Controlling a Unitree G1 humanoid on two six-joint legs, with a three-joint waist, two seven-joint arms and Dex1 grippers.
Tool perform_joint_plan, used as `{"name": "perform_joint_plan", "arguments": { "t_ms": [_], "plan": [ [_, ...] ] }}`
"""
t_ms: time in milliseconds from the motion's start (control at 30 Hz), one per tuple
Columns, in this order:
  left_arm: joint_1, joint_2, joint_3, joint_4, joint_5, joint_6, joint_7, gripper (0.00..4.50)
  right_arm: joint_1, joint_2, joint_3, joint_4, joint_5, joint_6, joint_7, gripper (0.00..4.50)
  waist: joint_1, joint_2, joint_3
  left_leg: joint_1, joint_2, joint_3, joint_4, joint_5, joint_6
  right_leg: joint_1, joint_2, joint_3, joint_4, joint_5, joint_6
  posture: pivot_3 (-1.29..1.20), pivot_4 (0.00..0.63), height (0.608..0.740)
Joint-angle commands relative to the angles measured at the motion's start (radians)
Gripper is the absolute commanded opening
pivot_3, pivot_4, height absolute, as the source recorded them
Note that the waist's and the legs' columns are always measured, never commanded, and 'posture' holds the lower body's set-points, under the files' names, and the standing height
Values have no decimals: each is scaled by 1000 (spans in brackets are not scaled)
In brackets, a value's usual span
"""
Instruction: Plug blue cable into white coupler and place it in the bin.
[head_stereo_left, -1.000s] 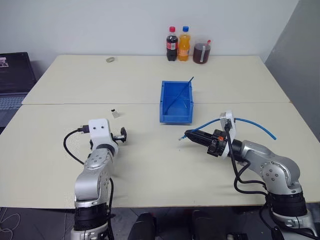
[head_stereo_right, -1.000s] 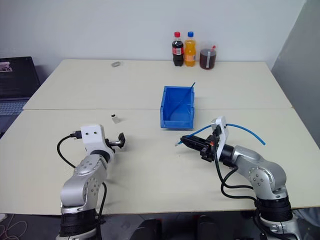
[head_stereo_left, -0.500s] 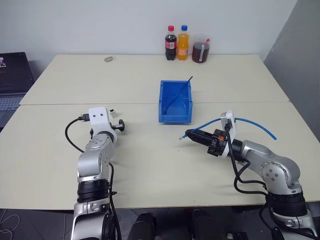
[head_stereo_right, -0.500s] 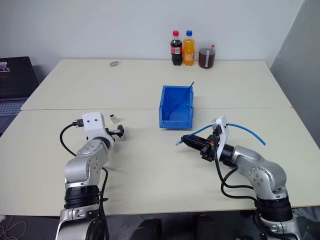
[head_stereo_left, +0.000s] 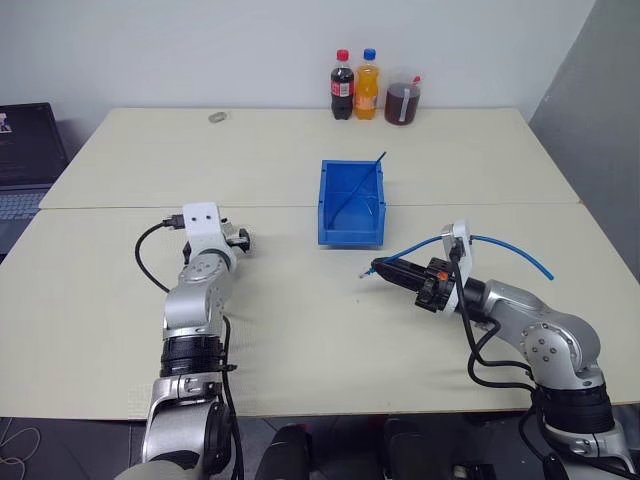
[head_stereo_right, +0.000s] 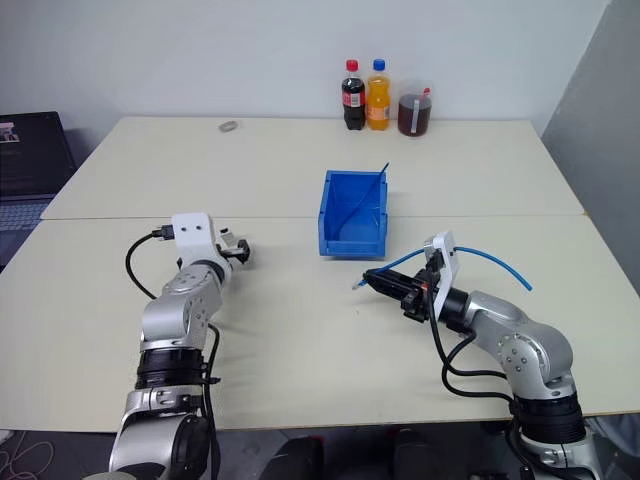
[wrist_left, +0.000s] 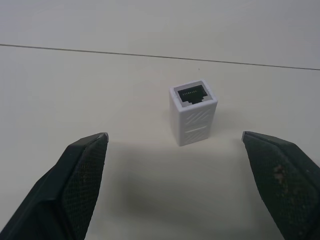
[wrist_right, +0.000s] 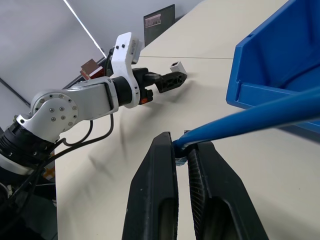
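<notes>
While the head views look down on the pale tabletop (head_stereo_left: 300, 330), the left claw (head_stereo_left: 240, 241) sits at the left with its jaws spread wide, just short of the white coupler (head_stereo_right: 226, 235), which stands just beyond its tips. Over on the right, the right claw (head_stereo_left: 380, 269) is pressed together on the blue cable (head_stereo_left: 505, 245) close to its plug, the cord arching back behind the wrist. Between and beyond them stands the bin (head_stereo_left: 352, 236), with a dark thin strand leaning across its far corner. Two drink bottles (head_stereo_left: 370, 88) and a jug of dark liquid line the far edge, a small grey object (head_stereo_left: 217, 118) lies far left, and a laptop (head_stereo_left: 25, 150) sits off the tabletop's left side; none blocks either arm.

From the left wrist, the coupler (wrist_left: 194, 114) stands upright between the two spread fingers (wrist_left: 80, 175), socket facing up, untouched. It is small and light, so an off-centre closing could tip it or push it away.

From the right wrist, the fingers (wrist_right: 160, 195) pinch the cable (wrist_right: 250, 120) with little plug protruding, which may hamper insertion; the bin's wall (wrist_right: 280, 60) rises alongside.
</notes>
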Motion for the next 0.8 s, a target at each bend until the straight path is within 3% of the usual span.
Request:
{"name": "perform_joint_plan", "arguments": {
  "t_ms": [33, 533, 800],
  "plan": [
    [-44, 19, 2, 37, 13, -50, -4, 4500, 3, -3, -14, -37, 7, -16, 0, 26, 1, 0, 0, 0, 0, 0, 0, 0, 0, 0, 0, 0, 0, 0, 0, 0, 150, 740],
    [-117, 37, -4, 191, 18, -131, -14, 4500, 7, -9, -9, -42, 4, -16, 1, 24, 0, 0, 0, -1, 0, 0, 0, 0, 0, 0, 0, -1, 0, 1, 0, 0, 150, 740],
    [-139, 39, 13, 249, 2, -156, -24, 2903, 13, -10, -9, -50, 6, -14, -3, 23, 0, 0, 0, -1, 0, 0, 1, 0, 0, 0, 0, -1, 1, 1, 0, 0, 150, 740]
  ]
}}
